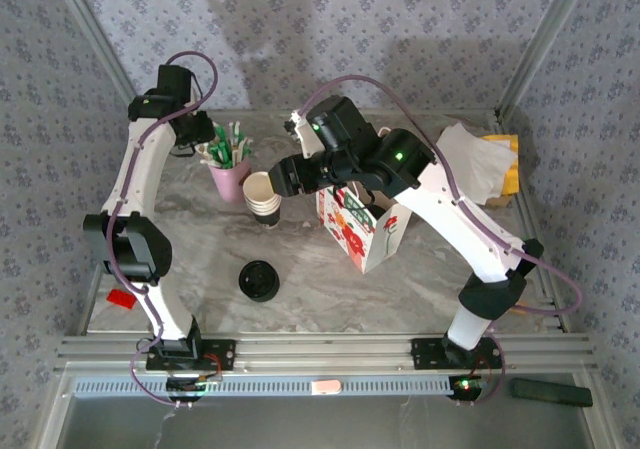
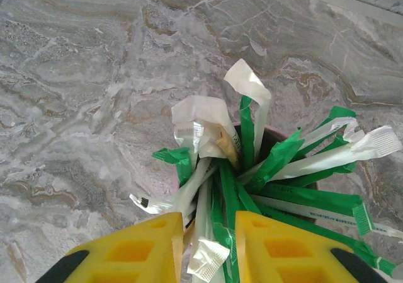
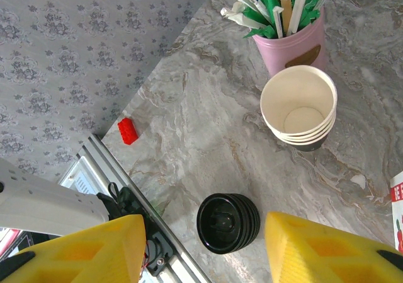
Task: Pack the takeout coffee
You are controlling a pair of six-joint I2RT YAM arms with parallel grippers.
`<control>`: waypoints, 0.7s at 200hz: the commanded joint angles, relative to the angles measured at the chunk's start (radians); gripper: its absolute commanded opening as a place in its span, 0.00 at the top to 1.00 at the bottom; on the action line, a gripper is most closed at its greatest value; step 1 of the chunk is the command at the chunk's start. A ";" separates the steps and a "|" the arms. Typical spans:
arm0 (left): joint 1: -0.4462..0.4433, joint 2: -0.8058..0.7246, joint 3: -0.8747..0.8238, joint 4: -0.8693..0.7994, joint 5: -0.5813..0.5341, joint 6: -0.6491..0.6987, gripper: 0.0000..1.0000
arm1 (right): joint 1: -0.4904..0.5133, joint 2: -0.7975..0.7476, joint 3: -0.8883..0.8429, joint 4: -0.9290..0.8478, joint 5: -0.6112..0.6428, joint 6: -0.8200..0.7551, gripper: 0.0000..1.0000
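Right pincer (image 3: 204,248) spread near one lid stack (image 3: 228,223), one cup stack (image 3: 299,109); left pincer (image 2: 208,245), cannot tell.

Pink holder (image 3: 293,46); green-white straws (image 2: 302,195); black lids (image 3: 228,222); red-flowered white bag (image 1: 362,234); grey marbled table (image 2: 75,106).

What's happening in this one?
The left gripper hangs right over the pink cup of wrapped straws on the marble table, its fingers either side of a few wrappers; whether it grips one is unclear. The right gripper is open and empty, aimed toward the stack of black lids. The lidless paper cups and flowered paper bag stand nearby.
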 commanded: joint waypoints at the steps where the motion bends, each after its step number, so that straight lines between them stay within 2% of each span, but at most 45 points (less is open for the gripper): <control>1: -0.002 -0.003 -0.001 -0.028 -0.011 -0.007 0.72 | 0.007 -0.023 -0.002 0.008 0.004 0.010 0.46; 58: -0.007 -0.011 0.000 -0.024 -0.032 -0.010 0.72 | 0.007 -0.030 -0.015 0.013 0.005 0.010 0.45; 140: -0.006 -0.022 0.025 -0.057 -0.093 -0.033 0.65 | 0.008 -0.029 -0.020 0.019 0.001 0.011 0.45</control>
